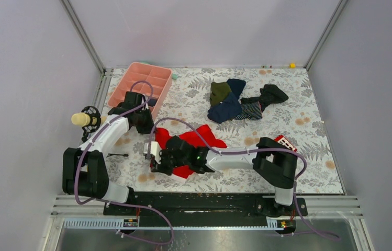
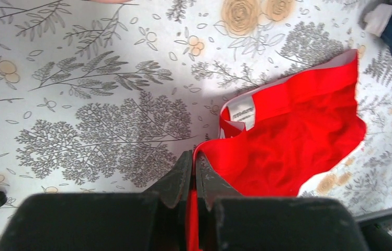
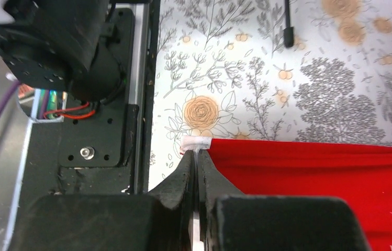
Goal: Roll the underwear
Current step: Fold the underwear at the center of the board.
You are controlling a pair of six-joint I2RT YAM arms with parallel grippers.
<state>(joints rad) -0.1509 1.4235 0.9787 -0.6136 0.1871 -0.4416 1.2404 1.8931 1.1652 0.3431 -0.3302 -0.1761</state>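
Note:
The red underwear [image 1: 196, 140] lies crumpled on the floral table between the two arms, white waistband and label showing in the left wrist view [image 2: 293, 130]. My left gripper [image 1: 149, 125] is shut on its far left edge; red cloth runs between the jaws [image 2: 194, 157]. My right gripper [image 1: 154, 157] is shut on a white-trimmed corner at the near left [image 3: 198, 152], with the red cloth [image 3: 314, 167] stretched taut to the right of it.
A pink divided tray [image 1: 141, 83] stands at the back left. A pile of navy, olive and striped garments [image 1: 241, 99] lies at the back middle. A small red box [image 1: 286, 141] sits by the right arm. A black rod [image 3: 287, 23] lies near the left arm base.

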